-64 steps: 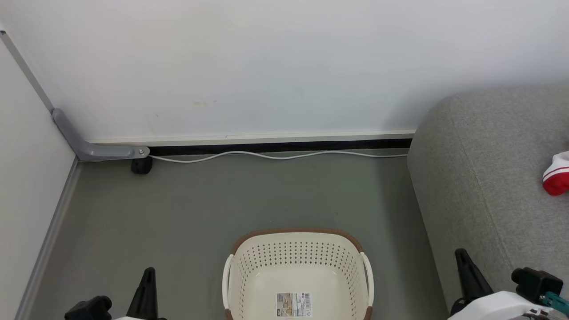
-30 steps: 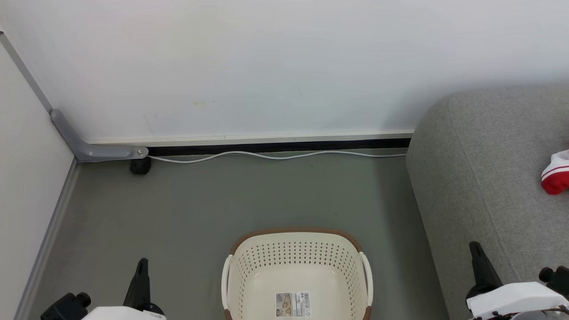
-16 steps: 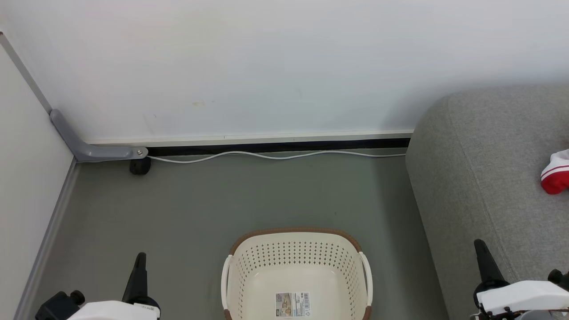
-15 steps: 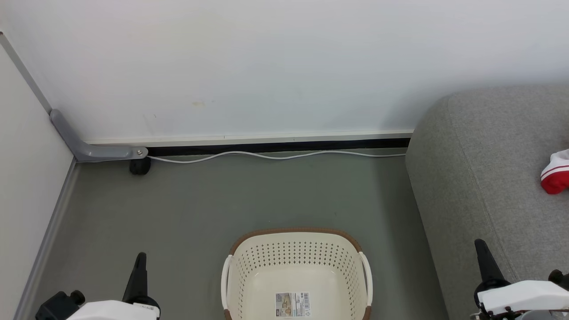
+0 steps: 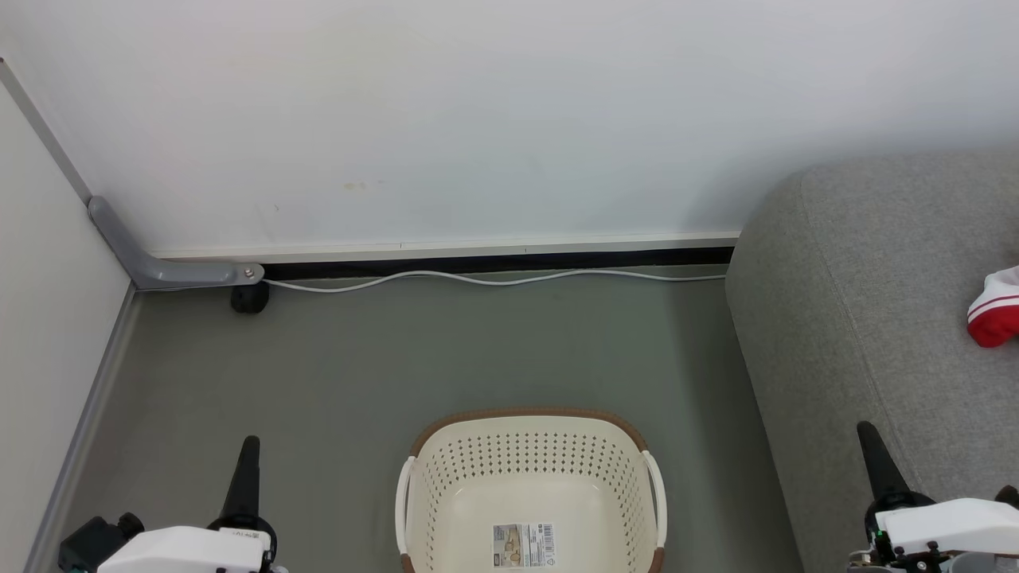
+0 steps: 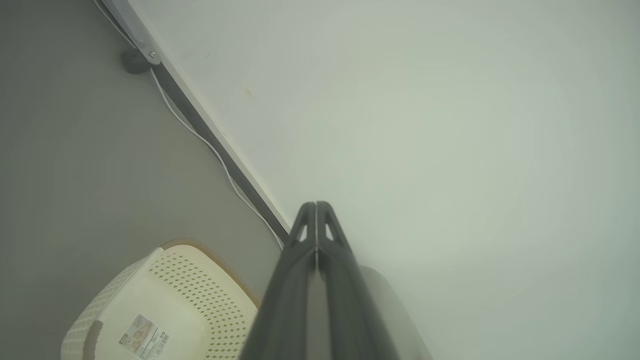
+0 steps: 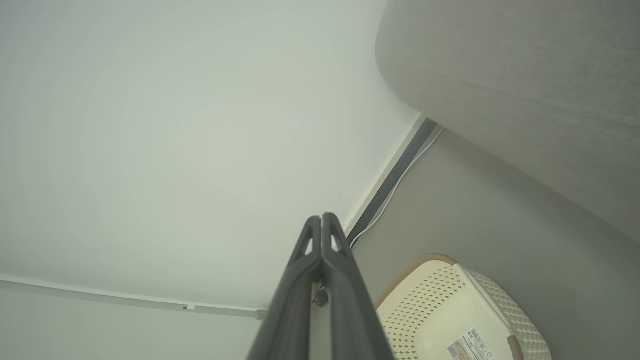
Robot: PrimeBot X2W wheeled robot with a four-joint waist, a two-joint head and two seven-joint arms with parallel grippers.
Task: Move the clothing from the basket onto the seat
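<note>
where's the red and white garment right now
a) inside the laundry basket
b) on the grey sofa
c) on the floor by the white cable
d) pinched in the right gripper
b: the red and white garment lies on the grey sofa at the head view's right edge, and the part of the laundry basket in view holds only its barcode sticker.

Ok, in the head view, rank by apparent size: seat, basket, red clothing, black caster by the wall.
1. seat, largest though cropped.
2. basket, cropped at the bottom edge.
3. clothing, cut by the right edge.
4. black caster, smallest.
</note>
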